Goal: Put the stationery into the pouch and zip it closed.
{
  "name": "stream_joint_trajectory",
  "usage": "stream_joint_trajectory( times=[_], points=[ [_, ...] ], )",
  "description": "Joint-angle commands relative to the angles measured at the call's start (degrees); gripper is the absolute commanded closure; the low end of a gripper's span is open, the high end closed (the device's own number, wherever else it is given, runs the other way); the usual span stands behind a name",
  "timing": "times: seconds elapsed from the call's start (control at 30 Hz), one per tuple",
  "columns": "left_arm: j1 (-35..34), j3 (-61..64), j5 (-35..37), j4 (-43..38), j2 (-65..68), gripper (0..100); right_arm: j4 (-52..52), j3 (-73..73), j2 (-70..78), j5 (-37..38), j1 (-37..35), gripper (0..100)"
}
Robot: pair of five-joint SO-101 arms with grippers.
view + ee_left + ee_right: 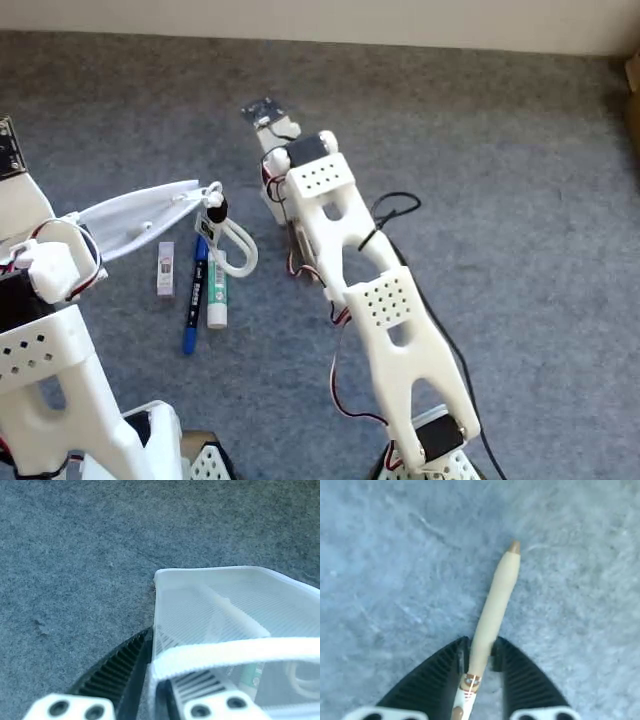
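A white mesh pouch (pixel 145 215) hangs above the carpet, held by one edge in my left gripper (pixel 82 238), which is shut on it. The left wrist view has the pouch (pixel 235 615) close up, its rim pinched at my left gripper (pixel 151 645). My right gripper (pixel 479 652) is closing on a cream pen (pixel 495 600) with a brown tip, lying on the carpet. In the high view the right gripper (pixel 274 192) sits right of the pouch's far end. On the carpet below the pouch lie a small white eraser (pixel 165 268), a blue pen (pixel 194 298) and a green-and-white marker (pixel 217 292).
A white cord loop (pixel 238 250) and a black zipper pull (pixel 215 210) hang from the pouch's far end. Grey carpet (pixel 500 150) stretches to the right and back. A black cable (pixel 395 212) runs along the right arm.
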Motion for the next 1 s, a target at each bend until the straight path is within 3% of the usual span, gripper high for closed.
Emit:
stream_joint_trajectory(
  times=[0.0,0.27,0.47,0.97],
  points=[
    [-1.1,0.66,0.35,-0.7,1.1,99,1.1,-0.31,-4.62,2.37,-1.36,98.9],
    [-1.1,0.66,0.35,-0.7,1.1,99,12.97,-15.08,-8.04,2.37,-1.98,99.5],
    [-1.1,0.66,0.35,-0.7,1.1,99,14.02,-24.4,-8.22,2.37,-2.33,99.5],
    [-1.1,0.66,0.35,-0.7,1.1,99,14.02,-24.84,-20.7,-3.69,-3.3,99.5]
  ],
)
